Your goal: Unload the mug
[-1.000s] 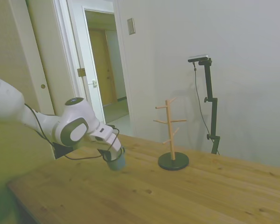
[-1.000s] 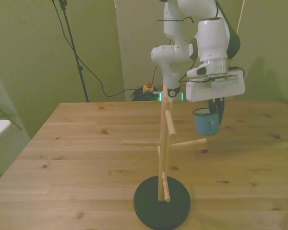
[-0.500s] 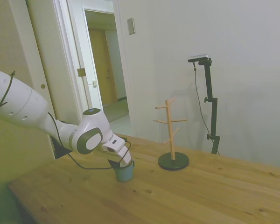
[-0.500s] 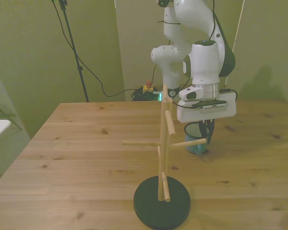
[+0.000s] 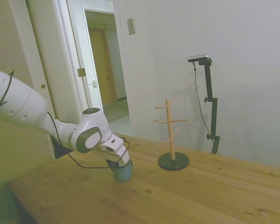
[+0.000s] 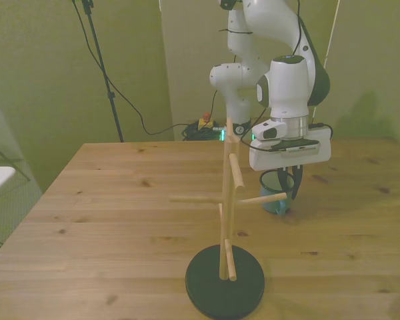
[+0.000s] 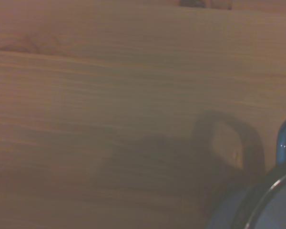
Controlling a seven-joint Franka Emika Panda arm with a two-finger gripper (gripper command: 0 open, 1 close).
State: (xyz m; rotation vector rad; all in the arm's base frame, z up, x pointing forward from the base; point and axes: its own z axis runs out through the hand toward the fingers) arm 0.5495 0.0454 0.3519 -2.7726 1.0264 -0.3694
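Observation:
The teal mug [image 5: 123, 172] [image 6: 278, 200] stands upright on the wooden table [image 5: 200, 196], partly behind a peg of the rack in the front view. My gripper [image 5: 117, 163] [image 6: 285, 181] hangs just over its rim and is closed, with one dark finger [image 6: 297, 190] outside the mug wall on the front view's right. The wrist view shows only an arc of the mug's dark rim [image 7: 264, 200], part of its handle and wall, and its blurred shadow on the wood.
A wooden mug rack [image 5: 171, 135] [image 6: 229, 200] with bare pegs stands on a round black base [image 6: 225, 281], closer to the front camera than the mug and to its left there. An open doorway [image 5: 105, 70] lies behind the table.
One second ago the mug hung in the air in my gripper. It came down onto the table. Since half a second ago the hand has barely moved while the mug stays on the wood.

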